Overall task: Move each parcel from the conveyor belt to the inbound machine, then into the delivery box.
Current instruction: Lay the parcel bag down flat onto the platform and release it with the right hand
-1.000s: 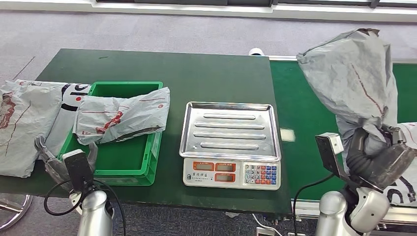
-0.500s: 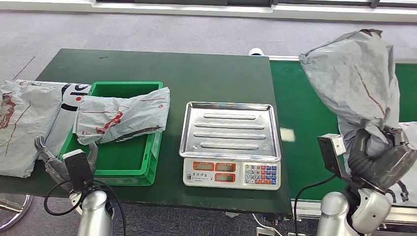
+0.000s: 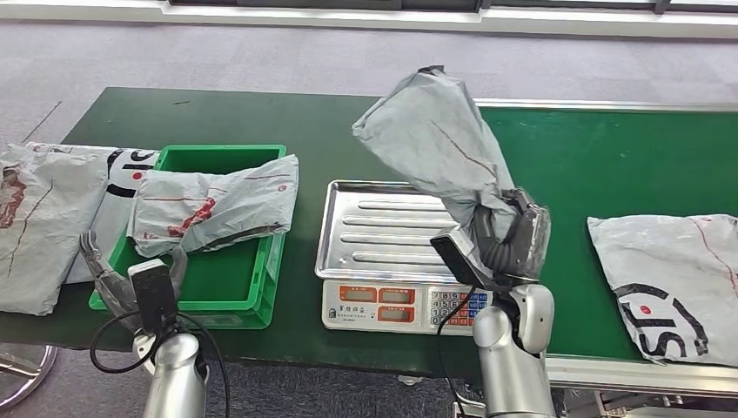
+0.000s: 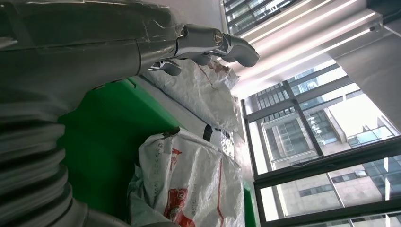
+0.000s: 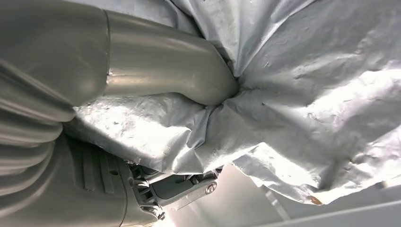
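Gripping a crumpled grey parcel (image 3: pixel 439 148) by its lower end, the right hand (image 3: pixel 509 239) holds it upright above the right side of the scale's steel tray (image 3: pixel 383 231); the wrist view shows thumb and fingers clamped into the plastic. Another parcel (image 3: pixel 674 283) lies flat on the conveyor belt (image 3: pixel 600 165). A third parcel (image 3: pixel 218 205) rests across the green delivery box (image 3: pixel 222 300), with more grey bags (image 3: pixel 43 218) just left of it. The left hand (image 3: pixel 113 279) hovers at the box's near left corner, fingers apart, holding nothing.
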{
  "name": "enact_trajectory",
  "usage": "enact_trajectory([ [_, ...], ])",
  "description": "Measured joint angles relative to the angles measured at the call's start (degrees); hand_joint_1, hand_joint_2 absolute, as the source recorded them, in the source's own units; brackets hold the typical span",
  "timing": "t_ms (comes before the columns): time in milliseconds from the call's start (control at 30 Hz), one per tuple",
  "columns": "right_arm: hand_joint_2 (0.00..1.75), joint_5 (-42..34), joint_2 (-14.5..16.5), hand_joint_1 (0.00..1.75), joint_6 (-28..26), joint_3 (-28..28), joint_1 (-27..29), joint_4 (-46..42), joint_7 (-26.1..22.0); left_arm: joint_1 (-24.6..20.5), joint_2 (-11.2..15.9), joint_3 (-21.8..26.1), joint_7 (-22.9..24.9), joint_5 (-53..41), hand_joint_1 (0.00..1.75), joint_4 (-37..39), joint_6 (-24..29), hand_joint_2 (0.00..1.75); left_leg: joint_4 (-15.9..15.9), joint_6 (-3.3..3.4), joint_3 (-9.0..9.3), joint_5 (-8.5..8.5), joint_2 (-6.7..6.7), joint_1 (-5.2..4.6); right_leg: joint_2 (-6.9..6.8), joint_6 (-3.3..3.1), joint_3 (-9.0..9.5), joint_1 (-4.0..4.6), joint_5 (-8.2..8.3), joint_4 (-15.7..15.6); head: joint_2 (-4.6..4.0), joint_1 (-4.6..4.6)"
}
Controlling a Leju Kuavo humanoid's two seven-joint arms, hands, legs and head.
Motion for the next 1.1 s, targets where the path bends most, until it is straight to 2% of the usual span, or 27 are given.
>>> enact_trajectory([
  [200,1.75,-1.6,0.1,1.75,0.0,4.2,-0.8,3.8,-1.1,0.1,0.0,0.1,0.0,0.2,0.00,0.6,0.0,1.75,0.0,-0.02,-0.05,-0.02,-0.04,0.04,-0.01,-0.03,0.00,0.02,-0.04,0.0,-0.01,0.00],
  [600,1.75,-1.7,0.1,1.75,-0.1,4.7,-0.9,6.3,-1.8,0.1,0.0,0.2,0.0,0.7,0.00,0.6,0.0,1.75,0.0,-0.02,-0.07,-0.03,-0.09,0.03,-0.04,-0.03,0.00,0.01,-0.03,0.0,-0.01,0.00],
  [800,1.75,-0.8,0.2,1.75,-0.1,4.7,-1.5,9.1,-0.7,0.2,0.0,0.2,0.0,1.1,0.00,0.5,0.0,1.75,0.0,-0.03,-0.06,-0.03,-0.08,0.06,-0.04,-0.03,-0.01,0.01,-0.04,0.0,-0.01,0.00],
  [867,1.75,-2.5,0.1,1.75,-0.1,4.5,-0.8,7.3,-3.0,0.2,0.0,0.2,0.0,1.2,0.00,0.4,0.0,1.75,0.0,-0.02,-0.09,-0.01,-0.20,0.03,-0.16,-0.03,-0.07,0.03,-0.04,0.0,-0.02,-0.01],
  [1000,1.75,-15.8,-0.2,1.75,-0.3,2.0,1.9,-7.9,-15.6,0.2,0.1,0.5,0.0,1.6,0.00,0.3,0.0,1.75,0.0,-0.03,-0.22,0.02,-0.45,0.02,-0.44,-0.04,-0.10,0.04,-0.05,0.0,0.00,0.02],
  [1100,1.75,-19.7,-0.6,1.75,-0.3,-0.1,2.9,-16.9,-18.4,0.3,0.1,0.7,0.0,1.7,0.00,0.3,0.0,1.75,0.0,-0.02,-0.22,-0.03,-0.38,-0.01,-0.38,-0.02,-0.10,0.02,-0.06,0.0,0.00,0.02],
])
